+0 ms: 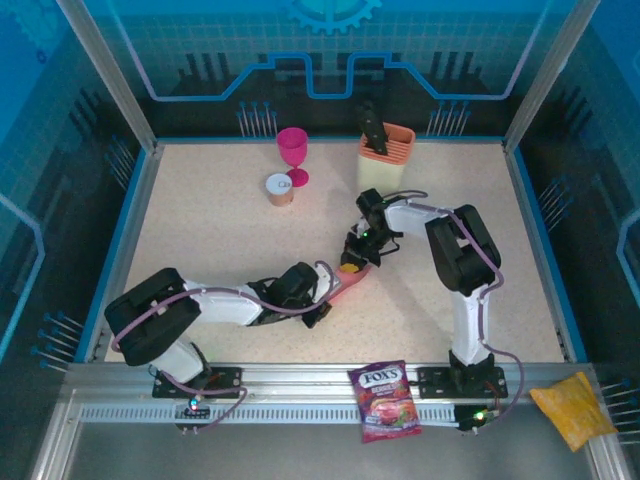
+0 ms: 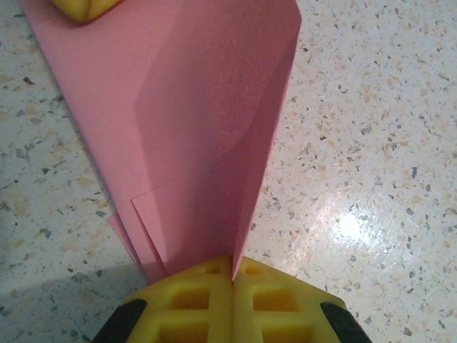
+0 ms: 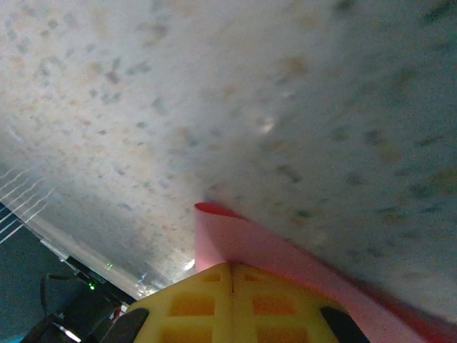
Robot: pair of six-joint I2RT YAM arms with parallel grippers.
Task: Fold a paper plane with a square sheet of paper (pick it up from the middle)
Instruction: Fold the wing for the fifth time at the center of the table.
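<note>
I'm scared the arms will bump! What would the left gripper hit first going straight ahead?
The left gripper, shut on the folded salmon-pink paper sheet, points along it; likely it would first meet the right gripper pinching the far end.

Left gripper (image 2: 232, 280) pinching narrow end of folded pink paper (image 2: 193, 121), jaws together, speckled tabletop (image 2: 371, 143) beneath

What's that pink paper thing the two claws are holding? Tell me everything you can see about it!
The pink paper is thin, matte and salmon-coloured, folded into a long shape that narrows toward the left claw. You can see overlapping layers and a few sharp creases. It sits on or just above the speckled table. The left claw is shut on the narrow end, and the right claw is shut on the other end, where the edge curls a little.
</note>
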